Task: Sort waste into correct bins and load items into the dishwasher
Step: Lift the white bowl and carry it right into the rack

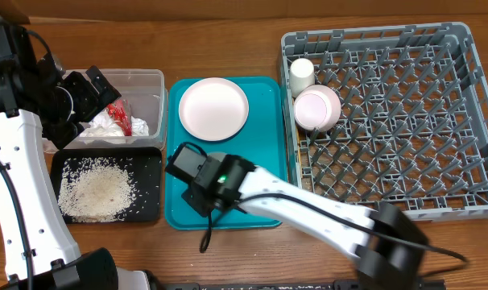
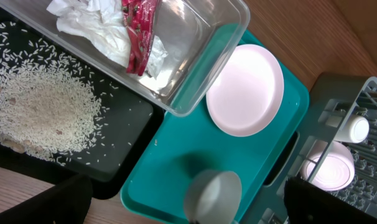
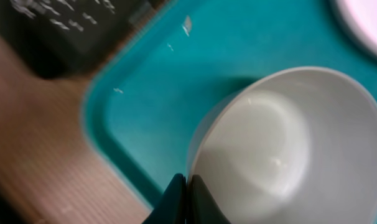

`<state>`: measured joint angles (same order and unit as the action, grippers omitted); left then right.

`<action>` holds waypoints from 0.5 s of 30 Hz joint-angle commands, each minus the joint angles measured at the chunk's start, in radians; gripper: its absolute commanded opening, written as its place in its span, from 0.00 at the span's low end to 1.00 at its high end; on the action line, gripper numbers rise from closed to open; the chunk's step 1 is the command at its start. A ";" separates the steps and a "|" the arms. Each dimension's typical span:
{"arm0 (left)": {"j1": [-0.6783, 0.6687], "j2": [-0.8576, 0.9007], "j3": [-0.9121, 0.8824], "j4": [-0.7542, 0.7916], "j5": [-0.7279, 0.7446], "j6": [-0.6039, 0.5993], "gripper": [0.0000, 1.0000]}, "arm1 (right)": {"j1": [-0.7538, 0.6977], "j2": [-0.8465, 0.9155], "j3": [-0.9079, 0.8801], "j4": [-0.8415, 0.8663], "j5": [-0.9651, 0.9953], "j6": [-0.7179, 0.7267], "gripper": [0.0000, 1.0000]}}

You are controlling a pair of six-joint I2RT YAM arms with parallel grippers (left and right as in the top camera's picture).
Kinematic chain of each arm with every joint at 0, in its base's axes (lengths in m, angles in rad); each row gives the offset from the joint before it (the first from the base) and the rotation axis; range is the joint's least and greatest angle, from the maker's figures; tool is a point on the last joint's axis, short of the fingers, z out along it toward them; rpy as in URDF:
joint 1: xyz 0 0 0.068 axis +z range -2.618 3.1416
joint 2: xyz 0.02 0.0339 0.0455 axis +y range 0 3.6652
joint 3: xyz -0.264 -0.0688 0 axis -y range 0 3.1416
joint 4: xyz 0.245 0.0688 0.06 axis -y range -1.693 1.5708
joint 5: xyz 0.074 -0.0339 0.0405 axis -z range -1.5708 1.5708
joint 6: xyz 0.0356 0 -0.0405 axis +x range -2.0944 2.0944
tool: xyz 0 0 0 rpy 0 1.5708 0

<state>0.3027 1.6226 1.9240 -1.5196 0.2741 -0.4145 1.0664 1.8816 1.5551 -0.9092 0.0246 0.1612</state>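
Note:
My right gripper (image 3: 185, 186) is shut on the rim of a whitish bowl (image 3: 282, 149), held tilted over the near part of the teal tray (image 1: 264, 121); the bowl also shows in the left wrist view (image 2: 213, 196). In the overhead view the right gripper (image 1: 202, 176) covers the bowl. The pink plate (image 1: 213, 108) lies on the tray's far half. The white cup (image 1: 301, 75) and the other bowl (image 1: 317, 108) sit in the grey rack (image 1: 405, 121). My left gripper (image 1: 95, 93) is open and empty above the clear tub (image 1: 147, 76), which holds the napkin (image 1: 107, 122) and red wrapper (image 1: 121, 114). Rice (image 1: 95, 189) lies in the black tray (image 1: 147, 161).
The tub stands behind the black tray, both left of the teal tray. The rack fills the right of the wooden table. A few rice grains (image 3: 187, 25) lie on the teal tray.

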 commanded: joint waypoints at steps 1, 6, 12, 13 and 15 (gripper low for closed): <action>-0.001 -0.001 0.013 0.002 0.006 0.018 1.00 | -0.037 -0.214 0.057 -0.042 -0.058 0.042 0.04; -0.001 -0.001 0.013 0.002 0.006 0.018 1.00 | -0.193 -0.413 0.056 -0.142 -0.246 0.048 0.04; -0.001 -0.001 0.013 0.002 0.006 0.019 1.00 | -0.522 -0.552 0.054 -0.201 -0.586 0.016 0.04; -0.001 -0.001 0.013 0.002 0.006 0.018 1.00 | -0.595 -0.560 0.054 -0.215 -0.683 -0.010 0.04; -0.001 -0.001 0.013 0.002 0.006 0.018 1.00 | -0.712 -0.559 0.053 -0.243 -0.873 -0.063 0.04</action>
<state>0.3027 1.6226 1.9244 -1.5200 0.2741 -0.4145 0.4927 1.3327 1.5932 -1.1316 -0.4824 0.1772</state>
